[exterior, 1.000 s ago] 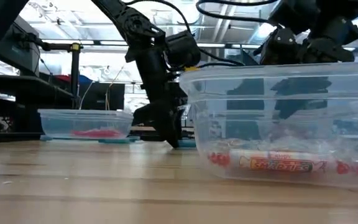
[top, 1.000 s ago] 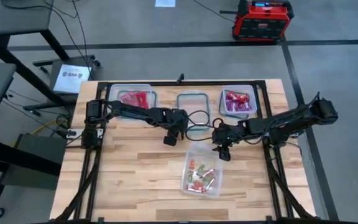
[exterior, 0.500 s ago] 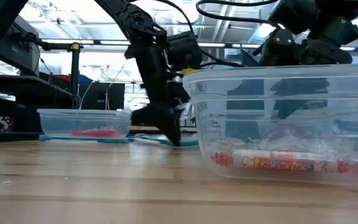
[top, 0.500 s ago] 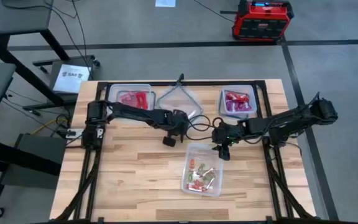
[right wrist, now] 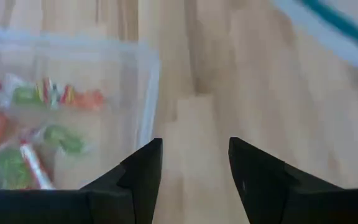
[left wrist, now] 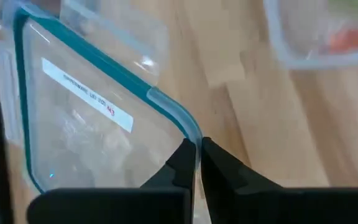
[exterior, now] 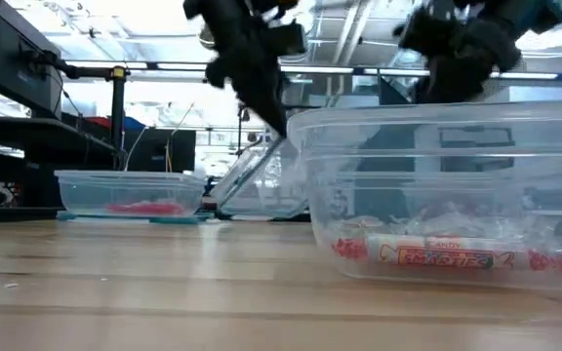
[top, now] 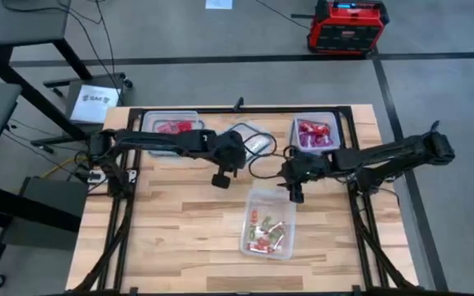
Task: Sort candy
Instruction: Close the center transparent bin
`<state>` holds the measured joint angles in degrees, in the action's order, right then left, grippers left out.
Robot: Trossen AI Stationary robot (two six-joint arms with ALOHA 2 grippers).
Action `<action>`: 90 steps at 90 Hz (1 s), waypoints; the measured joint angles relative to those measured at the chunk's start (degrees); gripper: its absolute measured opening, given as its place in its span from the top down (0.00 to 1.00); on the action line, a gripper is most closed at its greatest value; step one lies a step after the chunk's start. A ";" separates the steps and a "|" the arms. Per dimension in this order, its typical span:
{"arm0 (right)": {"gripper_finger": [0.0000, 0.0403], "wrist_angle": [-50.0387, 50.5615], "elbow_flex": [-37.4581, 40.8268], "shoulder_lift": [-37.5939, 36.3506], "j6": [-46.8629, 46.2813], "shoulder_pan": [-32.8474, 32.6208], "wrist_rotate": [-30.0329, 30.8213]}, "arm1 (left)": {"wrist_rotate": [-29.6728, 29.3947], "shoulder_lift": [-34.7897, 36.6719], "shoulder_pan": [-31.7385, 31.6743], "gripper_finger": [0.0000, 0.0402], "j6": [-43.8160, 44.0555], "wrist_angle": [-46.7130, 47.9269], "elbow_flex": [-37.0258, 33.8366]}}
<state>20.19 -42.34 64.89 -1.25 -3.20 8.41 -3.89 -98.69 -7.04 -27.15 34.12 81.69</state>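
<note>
Wooden table (top: 179, 222), grey floor (top: 220, 78), red box (top: 346, 26)

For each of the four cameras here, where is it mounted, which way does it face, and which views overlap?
High: overhead, straight down; both arms, left gripper, right gripper.
Low: table height, level, through the mixed-candy container.
Left wrist: looks past its shut fingers pinching the teal-rimmed container.
Right wrist: past open fingers at the table.
Shared: the mixed-candy container appears in all four.
</note>
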 joint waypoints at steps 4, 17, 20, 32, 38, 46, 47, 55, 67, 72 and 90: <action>0.58 -0.11 -0.38 -1.91 1.31 -0.01 0.93 | -0.08 0.82 0.12 1.00 -0.01 0.40 0.09; 0.58 0.69 -0.48 -8.16 5.50 0.01 4.12 | -0.19 4.12 0.60 1.00 0.06 1.05 0.21; 0.58 0.88 -0.49 -9.46 6.62 0.04 4.62 | -0.20 4.98 0.60 1.00 0.31 1.52 0.24; 0.58 1.15 -0.49 -12.97 13.56 0.79 5.20 | -0.23 7.82 0.66 1.00 1.91 1.70 0.24; 0.58 1.28 -0.49 -13.93 16.00 1.24 5.22 | -0.26 9.42 0.71 1.00 2.41 1.06 0.24; 0.58 1.30 -0.49 -14.51 15.97 2.01 5.22 | -0.20 11.38 0.73 1.00 4.06 -0.92 0.31; 0.58 1.30 -0.49 -14.53 15.91 2.15 5.22 | -0.13 11.63 0.73 1.00 4.29 -1.16 0.31; 0.58 1.69 -0.47 -14.70 15.89 3.25 5.22 | 2.60 13.40 0.72 1.00 6.07 -1.98 0.31; 0.58 2.96 -0.46 -14.70 15.74 4.56 5.22 | 8.52 15.68 0.73 1.00 7.98 -1.97 0.31; 0.58 3.25 -0.49 -14.70 15.73 4.99 5.20 | 10.89 16.22 0.81 1.00 8.53 -1.86 0.31; 0.58 4.06 -0.46 -14.70 15.58 6.40 5.19 | 16.34 18.08 1.80 1.00 9.38 -2.14 0.31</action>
<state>24.26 -42.81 50.19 14.33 3.20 13.60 12.45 -80.61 -5.24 -17.77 31.98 82.00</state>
